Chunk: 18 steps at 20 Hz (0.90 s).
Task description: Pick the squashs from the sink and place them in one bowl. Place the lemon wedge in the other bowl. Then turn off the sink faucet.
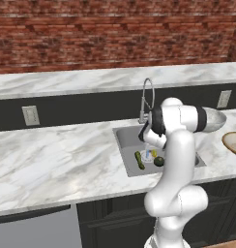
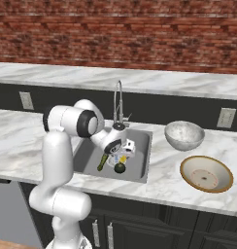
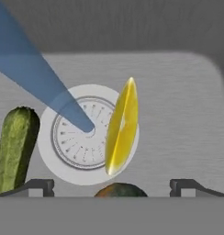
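My gripper (image 3: pixel 113 187) hangs open over the sink (image 2: pixel 141 158) with nothing between its fingertips (image 3: pixel 38 185). On the basin floor, the yellow lemon wedge (image 3: pixel 122 128) lies across the right side of the round drain (image 3: pixel 79 137). The slim green squash (image 3: pixel 15 149) lies left of the drain. The round dark squash (image 3: pixel 120 190) peeks up between my fingertips. A blue water stream (image 3: pixel 36 78) runs from the chrome faucet (image 2: pixel 118 99) onto the drain. The grey-white bowl (image 2: pixel 184 134) and the shallow tan bowl (image 2: pixel 206 173) stand on the counter right of the sink. In the right base view the gripper (image 2: pixel 125 151) is above the squashes (image 2: pixel 103 162).
White marble counter (image 1: pixel 52 155) stretches left of the sink. Behind it run a dark backsplash with wall outlets (image 1: pixel 30 115) and a raised marble ledge under a brick wall. Dark cabinet fronts (image 2: pixel 140 228) sit below the counter edge.
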Tool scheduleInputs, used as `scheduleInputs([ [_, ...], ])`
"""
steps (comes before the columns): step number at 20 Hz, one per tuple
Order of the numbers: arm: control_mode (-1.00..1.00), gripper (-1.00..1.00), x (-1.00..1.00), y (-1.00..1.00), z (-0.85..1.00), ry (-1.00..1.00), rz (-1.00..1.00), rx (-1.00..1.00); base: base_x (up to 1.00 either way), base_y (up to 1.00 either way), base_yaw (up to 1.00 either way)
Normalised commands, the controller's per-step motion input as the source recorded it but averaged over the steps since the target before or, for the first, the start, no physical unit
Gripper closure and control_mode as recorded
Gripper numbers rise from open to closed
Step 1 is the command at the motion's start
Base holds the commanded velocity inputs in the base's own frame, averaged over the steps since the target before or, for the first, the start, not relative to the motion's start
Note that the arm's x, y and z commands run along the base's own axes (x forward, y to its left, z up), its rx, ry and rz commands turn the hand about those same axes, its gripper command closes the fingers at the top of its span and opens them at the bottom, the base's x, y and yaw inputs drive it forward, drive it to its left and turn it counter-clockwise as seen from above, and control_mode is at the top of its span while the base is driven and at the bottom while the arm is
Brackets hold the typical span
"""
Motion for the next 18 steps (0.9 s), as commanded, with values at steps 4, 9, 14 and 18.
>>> scheduleInputs([
  [4, -1.00, -1.00, 0.24, 0.00, -0.32, 0.00, -0.01, 0.00, 0.00, 0.00, 0.00],
  [9, -1.00, -1.00, 0.25, 0.00, -0.25, 0.00, -0.01, 0.00, 0.00, 0.00, 0.00],
  [14, -1.00, -1.00, 0.16, 0.00, -0.22, 0.00, -0.02, 0.00, 0.00, 0.00, 0.00],
  [18, -1.00, -1.00, 0.05, -0.01, -0.25, 0.00, -0.03, 0.00, 0.00, 0.00, 0.00],
])
